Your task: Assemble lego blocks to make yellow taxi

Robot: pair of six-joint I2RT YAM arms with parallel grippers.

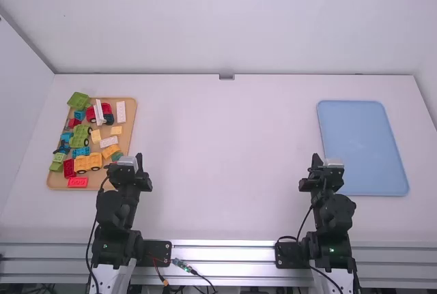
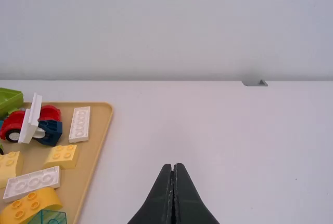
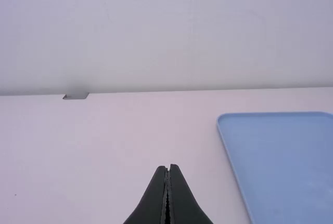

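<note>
Tan and round-cornered, one tray (image 2: 99,130) is crowded with studded plastic blocks; one red wheeled piece (image 2: 11,122) is partly hidden by a tilted white panel (image 2: 31,120). Two white bricks (image 2: 79,124), two pale yellow bricks (image 2: 61,155) and one yellow wheeled base (image 1: 87,163) are held there. Both the left gripper (image 1: 139,162) and right gripper (image 1: 316,161), the latter near one smooth blue tray (image 1: 362,144), are closed

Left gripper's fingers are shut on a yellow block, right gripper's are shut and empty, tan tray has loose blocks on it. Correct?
Not quite: the left gripper is empty too, its fingers shut with no block between them, per the left wrist view. Right gripper and tan tray are as you say.
</note>
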